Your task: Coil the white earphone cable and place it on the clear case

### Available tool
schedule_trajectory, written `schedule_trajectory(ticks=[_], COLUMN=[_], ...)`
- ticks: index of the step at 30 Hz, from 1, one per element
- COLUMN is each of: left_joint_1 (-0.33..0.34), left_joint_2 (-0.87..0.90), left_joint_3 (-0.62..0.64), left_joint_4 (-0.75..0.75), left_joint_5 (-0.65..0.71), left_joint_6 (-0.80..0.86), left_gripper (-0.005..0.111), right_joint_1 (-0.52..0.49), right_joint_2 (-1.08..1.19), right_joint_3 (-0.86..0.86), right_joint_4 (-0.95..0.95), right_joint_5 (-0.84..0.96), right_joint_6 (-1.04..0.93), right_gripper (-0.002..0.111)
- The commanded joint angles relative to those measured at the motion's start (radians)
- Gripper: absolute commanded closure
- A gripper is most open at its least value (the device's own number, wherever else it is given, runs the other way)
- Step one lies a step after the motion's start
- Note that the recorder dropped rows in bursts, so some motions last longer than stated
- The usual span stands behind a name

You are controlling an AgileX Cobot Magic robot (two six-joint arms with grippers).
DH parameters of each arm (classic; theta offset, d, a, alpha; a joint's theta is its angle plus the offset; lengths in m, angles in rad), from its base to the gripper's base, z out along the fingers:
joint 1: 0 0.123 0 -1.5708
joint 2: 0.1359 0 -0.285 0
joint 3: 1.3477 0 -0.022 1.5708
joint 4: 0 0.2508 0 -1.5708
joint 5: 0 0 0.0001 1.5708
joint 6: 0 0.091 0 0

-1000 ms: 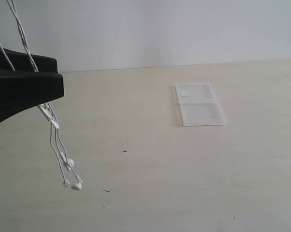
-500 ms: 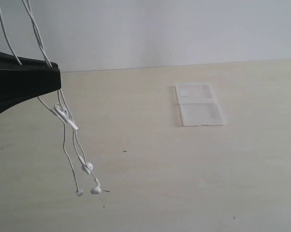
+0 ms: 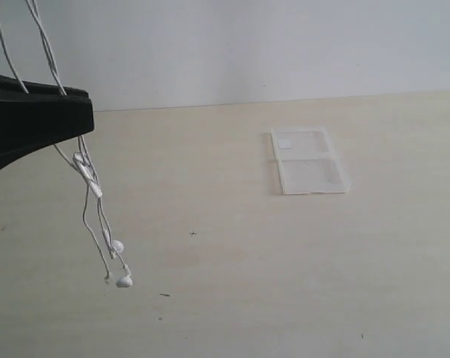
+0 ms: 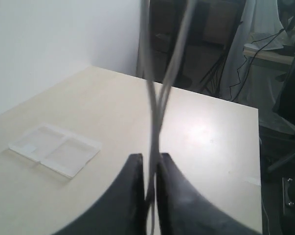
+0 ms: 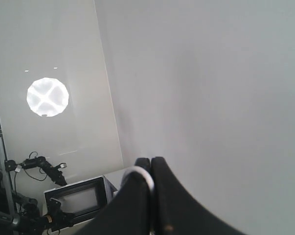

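Our left arm (image 3: 30, 130) juts level over the bench (image 3: 284, 261), left jaws pinching the white earphone cable (image 3: 90, 186); our right jaws clamp its loop.

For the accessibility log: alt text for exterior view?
The black left gripper at the left edge holds the white earphone cable aloft, its loose end hanging toward the pale table. The clear case lies open and flat farther right.

I've got the pale wood-grain surface (image 3: 247, 261) in view; the clear case (image 3: 309, 160) lies flat on it, both halves open, toward the far edge; tiny dark specks (image 3: 192, 233) sit nearer me.
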Motion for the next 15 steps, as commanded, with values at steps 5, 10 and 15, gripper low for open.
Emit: schedule_trajectory(ticks=[5, 10, 15], left_joint_1=[-0.006, -0.006, -0.003], left_joint_2=[0.004, -0.011, -0.047], left_joint_3=[0.002, 0.002, 0.002], left_joint_4=[0.053, 0.065, 0.074], left_joint_5=[0.023, 0.037, 0.062], left_joint_6=[-0.030, -0.032, -0.045], left_gripper=[0.107, 0.107, 0.107], right_joint_1=[-0.006, -0.006, -0.006], right_joint_2=[-0.025, -0.062, -0.098], right_joint_3=[-0.007, -0.007, -0.007], right_joint_4=[-0.017, -0.226, -0.606], right_joint_5=[-0.009, 0.009, 0.091], right_joint_6=[-0.007, 0.131, 0.423], right_gripper=[0.108, 0.108, 0.108])
